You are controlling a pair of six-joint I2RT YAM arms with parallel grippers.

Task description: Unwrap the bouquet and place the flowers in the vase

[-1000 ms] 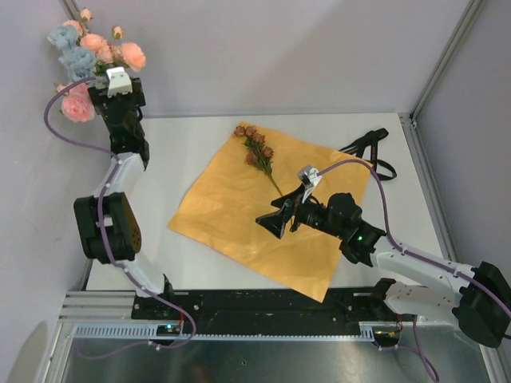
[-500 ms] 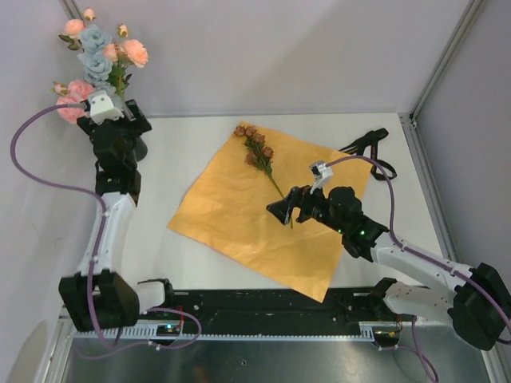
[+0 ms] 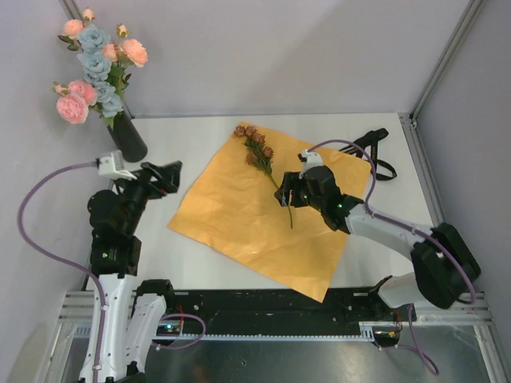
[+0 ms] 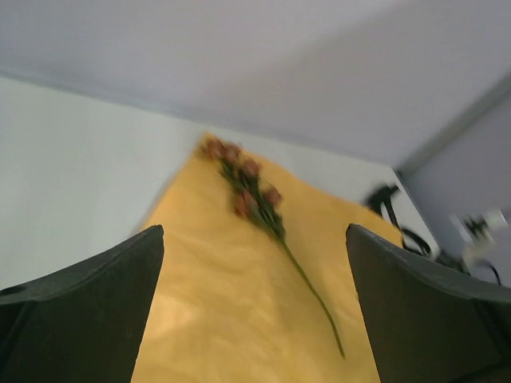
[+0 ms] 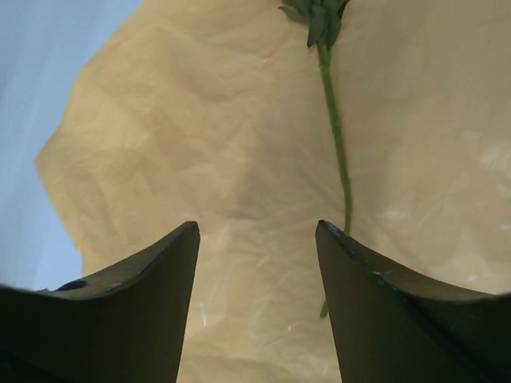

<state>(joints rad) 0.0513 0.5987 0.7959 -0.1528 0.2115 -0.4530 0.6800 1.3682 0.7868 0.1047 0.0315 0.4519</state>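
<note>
White counter [image 3: 200, 132] boxed in by grey walls, with orange paper [image 3: 239, 223] spread flat mid-surface and black ribbon [image 3: 374, 148] dropped off its far right corner. Far left: vase [image 3: 128, 137], upright, already holding pink and blue flowers [image 3: 96, 68]. Left to move: one brown stem [image 3: 259, 153], lying aslant on the paper, blooms toward the back wall, bare green stalk trailing toward the arms.

Right end effector [image 3: 286, 197] low over the stalk's middle, jaws apart, pinching nothing. From the wrist view, stalk running just along the inner edge of the right-hand finger [image 5: 399, 319] rather than centred in the gap. Left end effector [image 3: 166, 174] between vase and paper, spread wide, empty.

Handling, by the look: very light. Thin, wiry stalk, probably springy and smooth, so liable to roll or slip from a loose pinch. Blooms soft, easily crushed. Paper beneath slick, likely to lift along with it. Best hold: bare stalk below the leaves, gripped crosswise and centred, leaving the lower end free to enter the narrow vase.

No brand, label or writing legible anywhere.
</note>
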